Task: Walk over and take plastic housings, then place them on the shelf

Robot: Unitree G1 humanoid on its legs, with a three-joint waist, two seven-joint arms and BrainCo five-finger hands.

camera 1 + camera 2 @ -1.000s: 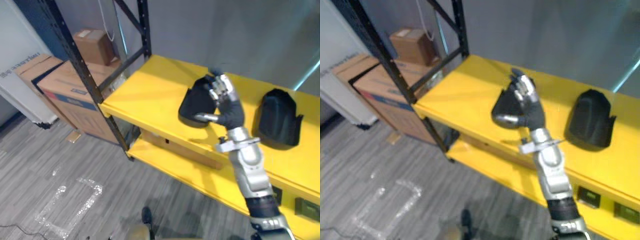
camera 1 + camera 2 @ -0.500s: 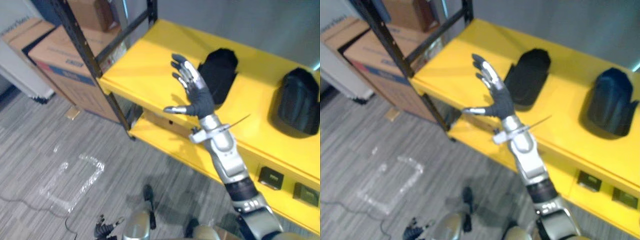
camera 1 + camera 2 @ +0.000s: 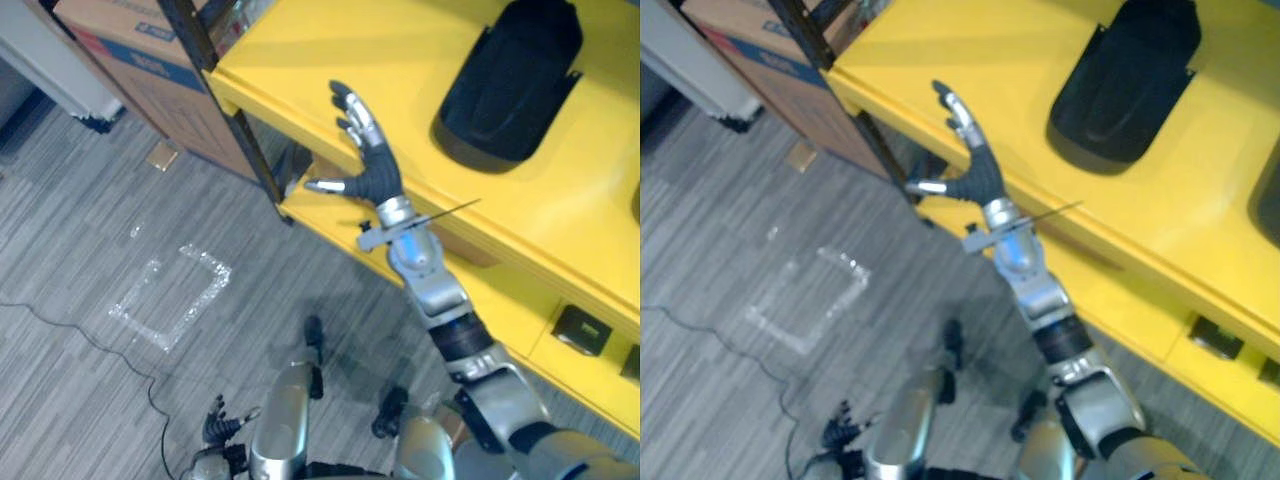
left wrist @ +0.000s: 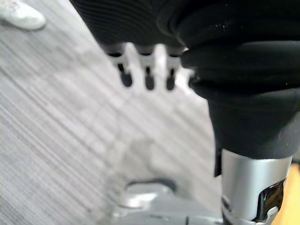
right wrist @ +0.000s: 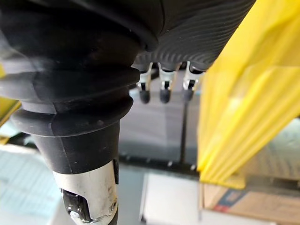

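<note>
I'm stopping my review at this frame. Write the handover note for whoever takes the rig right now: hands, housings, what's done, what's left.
Right hand: open and empty, fingers straight, raised in front of the yellow shelf.
Left hand: open and empty, low over the floor.
Housings: one black plastic housing lies on the shelf's top board, and a second housing sits at the picture's edge on the same board.
Done: two housings are on the shelf.
Left: fetch any further housings, since neither hand carries one.
</note>
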